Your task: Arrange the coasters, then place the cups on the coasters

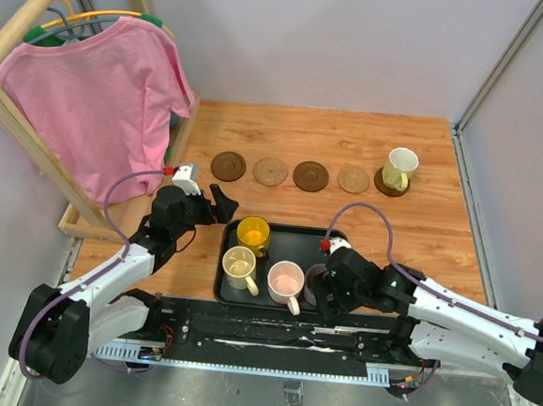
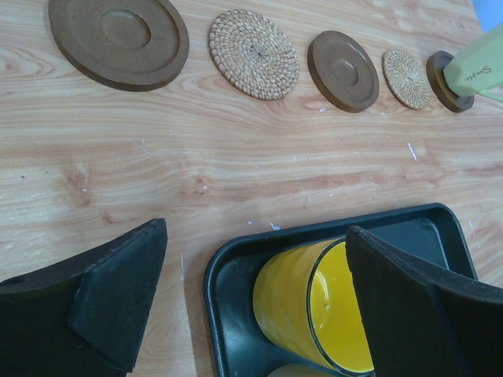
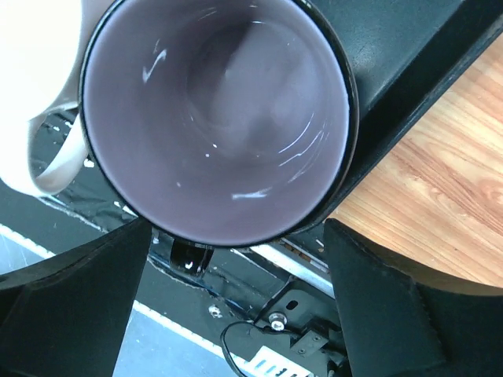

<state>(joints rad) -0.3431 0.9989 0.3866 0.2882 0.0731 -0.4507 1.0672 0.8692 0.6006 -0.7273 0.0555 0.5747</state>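
Across the wooden counter, the whole setup can be taken in at once. A black tray with a raised, rounded rim is parked at the near edge between the two arms, and four cups are found in it: the yellow cup, the cream cup, the pink cup and the purple-grey cup.

The one relation that matters: the purple-grey cup is framed straight below the right gripper. Its jaws are spread wide to either side of the dark rim, not yet pressed on it as far as can be told. The round mouth faces up and the small dark handle points to the near edge. That arm is clearly the nearer one, so a squeeze and a lift are probably what's called for.

The left gripper is likewise spread, with the glossy yellow cup still outside its jaws, nothing pinched.

Beyond the tray, five coasters are lined up in a row: smooth dark wooden discs alternate with tan woven ones. The last dark coaster is already topped by the pale yellow-green cup.
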